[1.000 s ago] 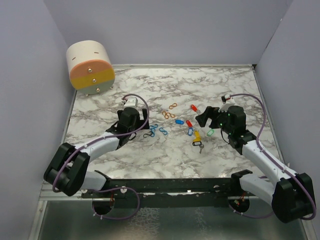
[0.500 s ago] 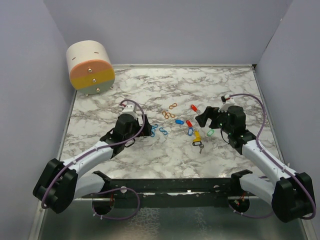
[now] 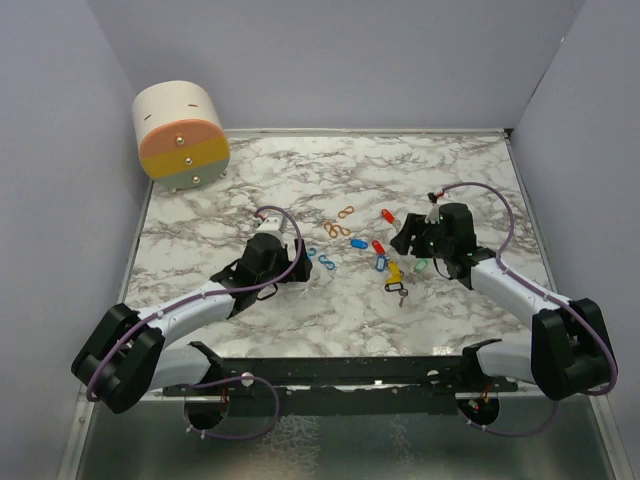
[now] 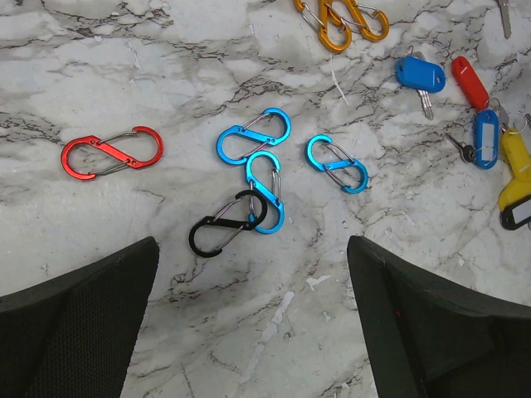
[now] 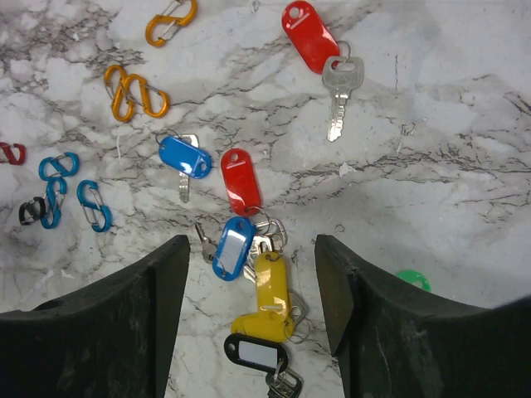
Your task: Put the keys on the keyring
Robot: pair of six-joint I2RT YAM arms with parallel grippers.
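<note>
- Right gripper [image 5: 253, 249] hovers low, jaws apart and grasping nothing; between them a blue-tagged key [image 5: 232, 247], a yellow-tagged key [image 5: 270, 290] and a black-tagged key [image 5: 255, 352] lie bunched on the worktop [image 5: 431, 166].
- Left gripper [image 4: 250, 245] is spread wide and empty above the blue clips [image 4: 253, 137] and a black clip [image 4: 226, 224].
- Further out, two red-tagged keys [image 5: 311, 37] and a green tag [image 5: 412, 279] lie loose.
- No key looks threaded onto a clip, so I judge the whole job remains; whether the bunch is linked, I cannot tell.
</note>
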